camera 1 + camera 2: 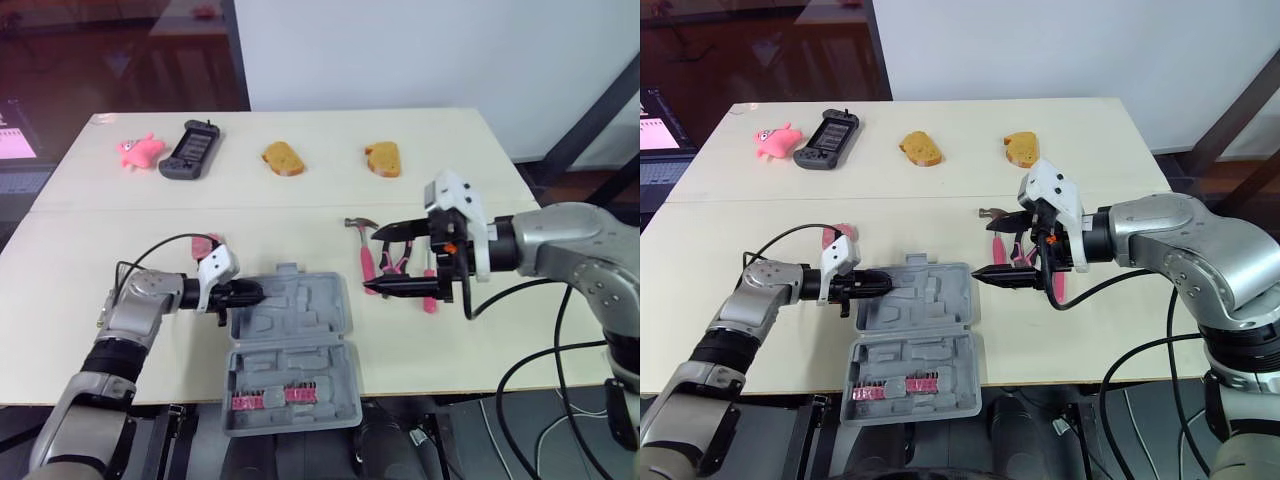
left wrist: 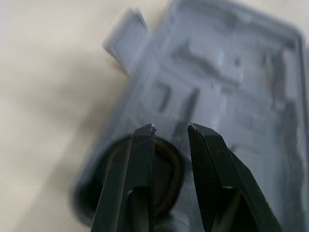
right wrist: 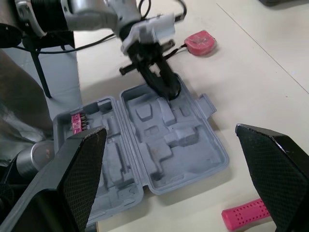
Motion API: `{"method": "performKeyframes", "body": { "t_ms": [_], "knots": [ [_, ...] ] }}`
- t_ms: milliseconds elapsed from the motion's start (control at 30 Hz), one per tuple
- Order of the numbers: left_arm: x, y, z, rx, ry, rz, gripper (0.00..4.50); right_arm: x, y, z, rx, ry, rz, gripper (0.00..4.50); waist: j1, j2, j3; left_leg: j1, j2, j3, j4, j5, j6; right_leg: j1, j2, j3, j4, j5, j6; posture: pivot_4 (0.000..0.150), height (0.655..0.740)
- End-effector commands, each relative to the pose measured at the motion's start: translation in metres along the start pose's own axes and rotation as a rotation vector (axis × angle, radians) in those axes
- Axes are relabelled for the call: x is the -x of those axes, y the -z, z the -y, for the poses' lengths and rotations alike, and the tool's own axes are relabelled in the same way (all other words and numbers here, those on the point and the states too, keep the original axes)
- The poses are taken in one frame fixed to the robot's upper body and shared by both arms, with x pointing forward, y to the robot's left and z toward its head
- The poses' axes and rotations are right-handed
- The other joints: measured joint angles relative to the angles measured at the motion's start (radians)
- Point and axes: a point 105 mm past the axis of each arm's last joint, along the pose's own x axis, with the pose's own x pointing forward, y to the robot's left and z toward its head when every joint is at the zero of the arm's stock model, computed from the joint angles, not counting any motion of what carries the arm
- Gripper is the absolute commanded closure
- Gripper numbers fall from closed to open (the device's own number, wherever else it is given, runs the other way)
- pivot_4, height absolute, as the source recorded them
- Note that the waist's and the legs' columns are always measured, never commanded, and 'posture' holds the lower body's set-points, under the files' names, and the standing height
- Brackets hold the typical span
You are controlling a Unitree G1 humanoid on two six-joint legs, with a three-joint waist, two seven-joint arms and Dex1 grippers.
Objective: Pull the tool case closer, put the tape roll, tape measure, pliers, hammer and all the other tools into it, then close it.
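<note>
The grey tool case (image 1: pixel 295 335) lies open near the table's front edge, with pink bits in its near half. My left gripper (image 1: pixel 258 292) is at the far half's left corner, shut on the black tape roll (image 2: pixel 166 162), which sits low over the case there. My right gripper (image 1: pixel 377 260) hovers open, its fingers wide apart, just right of the case and over the tools. Under it lie the pink-handled hammer (image 1: pixel 364 255), the pliers (image 1: pixel 400 262) and a pink screwdriver (image 1: pixel 430 292). The pink tape measure (image 3: pixel 200 41) rests on the table behind my left arm.
At the table's back stand a pink toy pig (image 1: pixel 140 150), a black game controller (image 1: pixel 190 150) and two bread slices (image 1: pixel 283 158) (image 1: pixel 383 158). The case's near half overhangs the table's front edge (image 1: pixel 150 402). A black cable loops above my left wrist.
</note>
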Motion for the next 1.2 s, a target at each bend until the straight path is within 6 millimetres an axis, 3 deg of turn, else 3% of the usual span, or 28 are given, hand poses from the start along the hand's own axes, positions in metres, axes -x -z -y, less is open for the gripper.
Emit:
{"method": "performKeyframes", "body": {
  "t_ms": [33,200,467,600,700,733,833,967,1067,1200],
  "knots": [
    [0.001,0.03,0.005,0.013,-0.017,-0.064,3.34,0.007,-0.012,-0.002,0.057,0.023,0.019,0.0,0.0,0.001,-0.001,0.0,0.0,0.0,0.0,0.0,0.0,0.0,0.0,0.0,0.0,0.0,0.0,0.15,0.7238],
    [-0.002,0.014,0.009,0.024,0.014,0.016,3.34,0.007,-0.011,0.0,0.095,0.04,0.022,0.0,0.0,0.003,-0.002,0.001,0.0,0.0,0.0,0.0,0.0,0.002,0.0,0.0,0.0,0.0,0.0,0.15,0.7238],
    [0.013,-0.049,0.004,0.016,0.03,0.167,3.34,0.007,-0.006,0.007,0.194,0.11,0.107,0.0,0.001,0.002,-0.001,0.0,0.0,0.0,0.001,0.0,0.0,0.001,0.0,0.0,0.0,0.0,0.001,0.15,0.7238],
    [0.036,-0.083,-0.006,0.005,-0.041,0.222,3.34,0.012,0.005,0.012,0.145,0.125,0.163,0.0,0.0,0.002,-0.001,0.0,0.0,0.0,0.001,0.0,0.0,0.001,0.0,0.0,0.0,0.001,0.001,0.15,0.7238],
    [0.071,-0.092,-0.029,0.002,-0.211,0.216,3.34,0.023,0.039,0.02,-0.033,0.114,0.08,0.0,-0.001,0.002,-0.001,0.0,0.0,-0.001,0.001,0.0,0.0,0.001,0.0,0.0,0.0,0.001,0.002,0.15,0.7238],
    [0.086,-0.093,-0.041,0.003,-0.302,0.231,3.11,0.03,0.054,0.027,-0.023,0.146,0.026,0.0,-0.002,0.002,-0.001,0.0,0.0,-0.001,0.001,0.0,0.0,0.001,0.0,0.0,0.0,0.001,0.002,0.15,0.7238],
    [0.142,-0.076,-0.06,0.011,-0.502,0.199,2.01,0.057,0.078,0.037,-0.064,0.22,0.04,0.0,-0.005,0.001,-0.001,0.001,0.0,0.0,0.001,0.0,0.0,0.001,0.0,0.0,0.0,0.001,0.001,0.15,0.7238],
    [0.203,-0.033,-0.054,0.061,-0.651,0.102,0.05,0.086,0.119,0.039,-0.111,0.326,0.034,0.0,-0.013,0.002,-0.001,0.003,0.0,0.001,-0.001,-0.003,0.005,0.001,0.0,0.001,-0.001,0.001,0.001,0.15,0.7238],
    [0.237,-0.002,-0.038,0.121,-0.735,0.057,0.05,0.105,0.146,0.043,-0.13,0.428,-0.001,0.0,-0.007,0.002,-0.001,0.004,0.0,0.002,-0.001,-0.003,0.005,0.002,0.0,0.001,-0.001,0.0,0.001,0.15,0.7238],
    [0.271,0.033,-0.017,0.206,-0.841,0.026,0.05,0.129,0.164,0.045,-0.119,0.526,-0.013,0.0,-0.005,0.001,-0.001,0.004,0.0,0.003,-0.001,-0.003,0.004,0.002,-0.001,0.001,-0.001,-0.001,-0.002,0.15,0.7238]
  ]
}}
